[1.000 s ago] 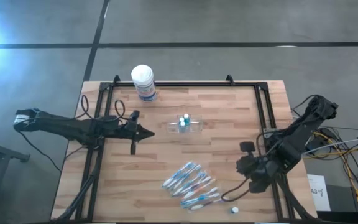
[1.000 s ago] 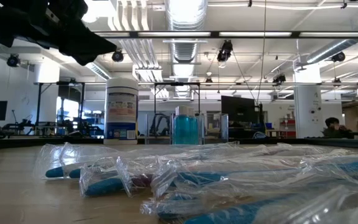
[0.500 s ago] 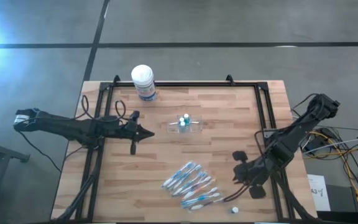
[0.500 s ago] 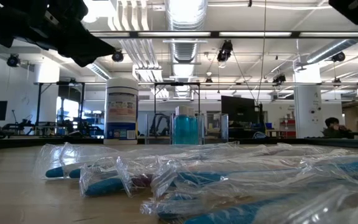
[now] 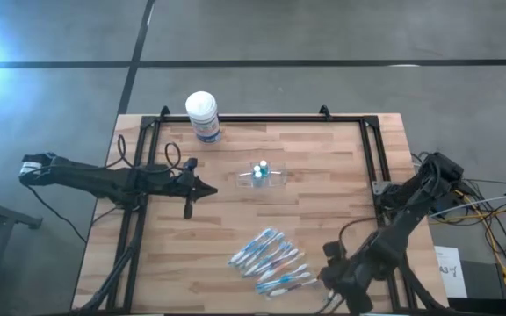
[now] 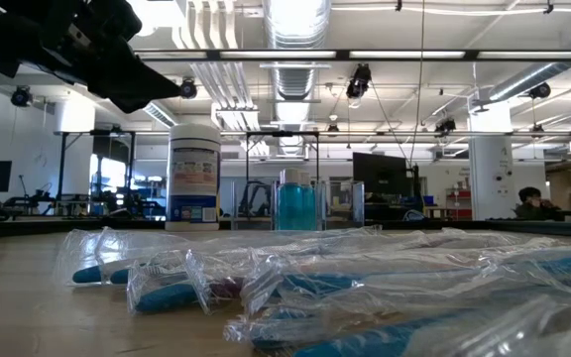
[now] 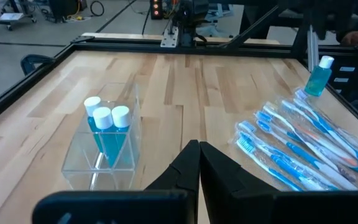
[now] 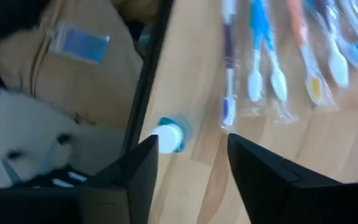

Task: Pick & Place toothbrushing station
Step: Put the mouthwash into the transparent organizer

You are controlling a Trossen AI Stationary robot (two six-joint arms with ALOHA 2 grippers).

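Observation:
A small clear cup (image 5: 262,175) stands mid-table with three white-capped blue tubes (image 7: 107,127) upright in it. Several wrapped toothbrushes (image 5: 271,262) lie in a loose pile toward the near edge. One more white-capped tube (image 8: 169,135) stands alone by the near right rail, also in the left wrist view (image 7: 319,74). My right gripper (image 8: 188,168) hovers open over that corner (image 5: 334,274), its fingers short of the tube on either side and touching nothing. My left gripper (image 5: 202,187) waits shut, left of the cup (image 7: 104,146), holding nothing.
A white-lidded canister with a blue label (image 5: 202,114) stands at the far edge, left of centre. A black frame rail (image 5: 374,167) runs around the wooden tabletop. Bare wood lies between the cup and the toothbrush pile.
My right gripper has travelled toward the table's near edge and slightly left, coming over the lone tube at the near right corner.

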